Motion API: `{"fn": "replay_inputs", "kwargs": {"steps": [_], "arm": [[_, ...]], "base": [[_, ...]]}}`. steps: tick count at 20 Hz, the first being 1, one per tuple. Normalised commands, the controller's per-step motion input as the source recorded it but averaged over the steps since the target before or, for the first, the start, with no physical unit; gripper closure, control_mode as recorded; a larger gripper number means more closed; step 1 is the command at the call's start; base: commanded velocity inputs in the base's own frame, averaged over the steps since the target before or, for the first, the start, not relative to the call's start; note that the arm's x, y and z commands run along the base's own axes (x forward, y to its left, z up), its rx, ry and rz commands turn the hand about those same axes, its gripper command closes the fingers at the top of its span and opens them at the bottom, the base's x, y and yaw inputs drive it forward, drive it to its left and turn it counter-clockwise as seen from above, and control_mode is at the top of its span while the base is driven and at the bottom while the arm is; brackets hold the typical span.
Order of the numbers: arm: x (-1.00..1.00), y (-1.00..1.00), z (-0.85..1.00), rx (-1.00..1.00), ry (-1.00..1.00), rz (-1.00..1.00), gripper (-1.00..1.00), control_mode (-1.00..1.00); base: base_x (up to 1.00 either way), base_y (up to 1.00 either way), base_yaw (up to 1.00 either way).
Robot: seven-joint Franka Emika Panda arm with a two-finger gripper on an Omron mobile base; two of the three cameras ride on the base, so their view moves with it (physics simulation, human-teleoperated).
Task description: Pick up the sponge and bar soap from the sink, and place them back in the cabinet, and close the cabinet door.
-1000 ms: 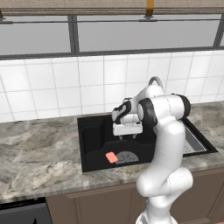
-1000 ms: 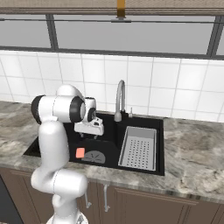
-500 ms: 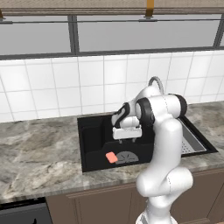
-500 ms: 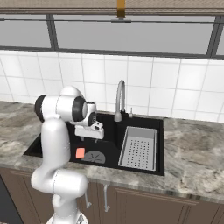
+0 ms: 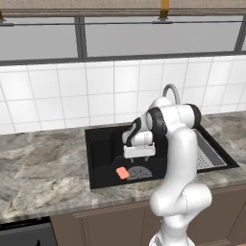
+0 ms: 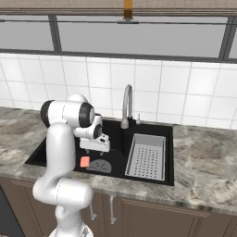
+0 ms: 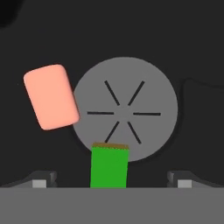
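Slowly, over the last second, the arm has shifted a little: in the left base view the hand sits slightly lower than it did a second ago, while the bar soap lies exactly where it lay. That reads as a descent toward a first pick, so the task looks to be at its very start, with nothing yet lifted.

In the hand view the gripper hangs above the floor of the sink with its two finger tips spread wide and nothing between them that they grip. The sponge lies between those tips, green face up with a thin yellowish edge at its far end, its upper end overlapping the grey drain. The bar soap lies flat just beside the drain, apart from the sponge and outside the span of the gripper.

From the base views the sink holds the bar soap next to the drain, and on the other side a grey perforated tray rests in the basin (it looks empty). The faucet rises behind, and the grey marbled worktop surrounds the basin.

My judgement is that the sponge is the first target, since it is already centred under the gripper.
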Motion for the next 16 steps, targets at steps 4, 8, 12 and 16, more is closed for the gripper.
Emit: {"fn": "replay_inputs", "kwargs": {"steps": [4, 8, 12, 16], "arm": [[-0.17, 0.00, -0.26, 0.00, 0.00, 0.00, -1.00, -1.00], [-0.17, 0.00, -0.27, 0.00, 0.00, 0.00, -1.00, -1.00], [-0.13, 0.00, -0.26, 0.00, 0.00, 0.00, -1.00, -1.00], [-0.13, 0.00, -0.25, 0.00, 0.00, 0.00, -1.00, -1.00]], "base": [[0.00, 0.00, 0.00], [0.00, 0.00, 0.00], [0.00, 0.00, 0.00], [0.00, 0.00, 0.00]]}}
